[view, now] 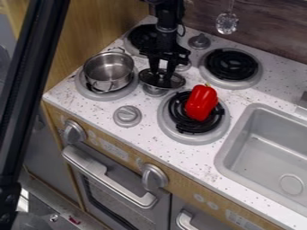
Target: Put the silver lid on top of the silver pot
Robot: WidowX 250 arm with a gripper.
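Gripper (162, 73): fingers spread, positioned above lid (160, 82), presumably so it can be pinched. Pot (109, 72): set upright on burner (94, 95), apparently for covering.

Legible lettering: none that I can read. On the wood-coloured front panel (181, 187), pale markings (114, 149) lie toward seven o'clock from the centre of the camera view, too small for me to make out. Two small round marks (205, 201) stand on the same panel toward five o'clock, side by side; I cannot tell whether they carry any figures. Further out, also toward five o'clock, a pale patch of print-like marks (242, 220) lies on the panel, likewise illegible to me.
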